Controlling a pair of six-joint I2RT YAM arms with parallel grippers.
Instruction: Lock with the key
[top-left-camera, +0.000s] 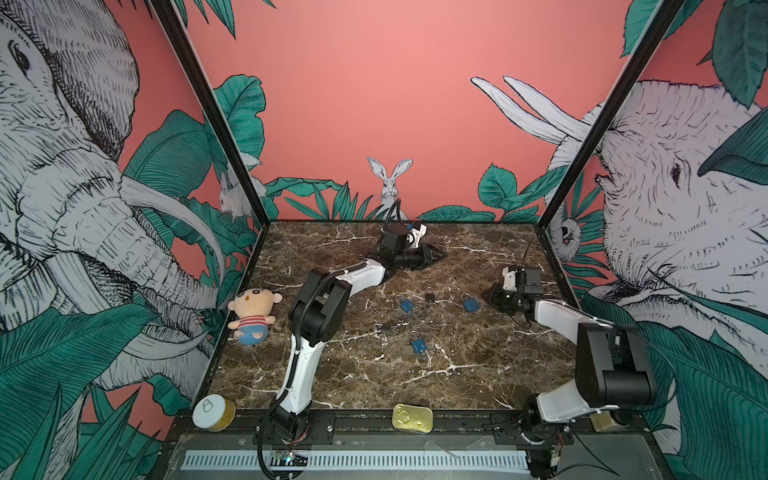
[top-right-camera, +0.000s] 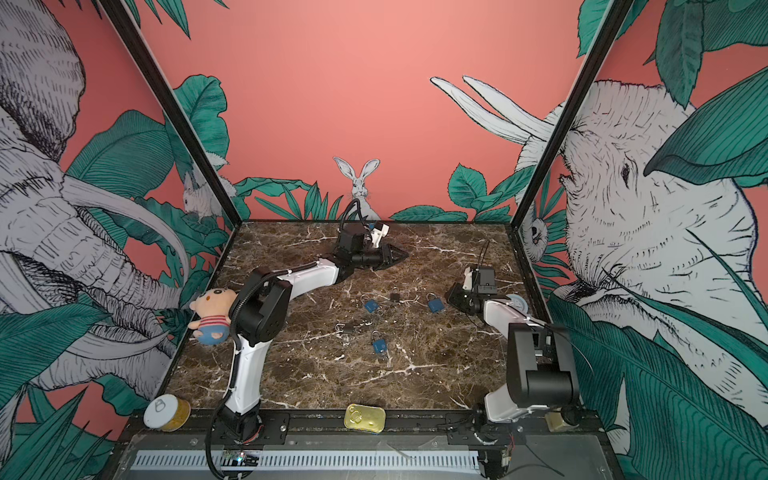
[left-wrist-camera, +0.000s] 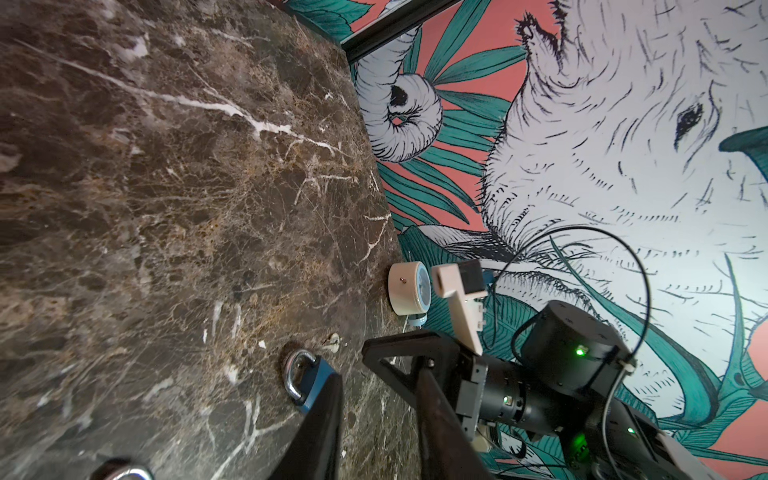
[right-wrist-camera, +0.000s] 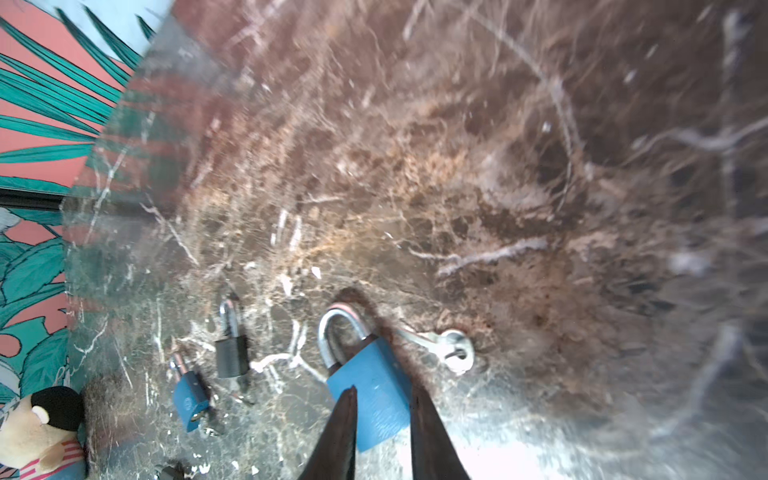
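Scanning from the left, I find a white-lidded round can (top-left-camera: 213, 412) at the front corner of the brown marble tabletop (top-left-camera: 374, 374) and a plush doll in a striped shirt (top-left-camera: 253, 316) against the left wall. The right wrist view cuts the doll off at the frame edge.

My left arm (top-left-camera: 316, 316) bends at a raised elbow and stretches its forearm to the far middle. The left gripper (top-left-camera: 432, 255) is held raised there, pointing right. Its fingers (left-wrist-camera: 316, 432) stand parted with only bare marble between them, and their roots run out of frame.

Mid-table lie a dark padlock (top-left-camera: 384, 329), barely readable against the stone, a left blue padlock (top-left-camera: 407, 305), a nearest blue padlock (top-left-camera: 419, 344) and a small black padlock (top-left-camera: 430, 296). A gold oval tin (top-left-camera: 412, 417) rests on the front edge.

The rightmost blue metal padlock (top-left-camera: 471, 304) lies flat just beside the right gripper (top-left-camera: 492, 297). In the wrist view the slightly parted tips overlap the lock's body, clamping nothing. I cannot tell whether its shackle is latched. A small silver key (right-wrist-camera: 455, 353) lies loose on the marble beside it, too small to find in both top views.

My right arm (top-left-camera: 557, 316) folds high at the right wall, its forearm sloping down and leftward. A white round object with a blue face (top-right-camera: 518, 302) is half hidden behind it.
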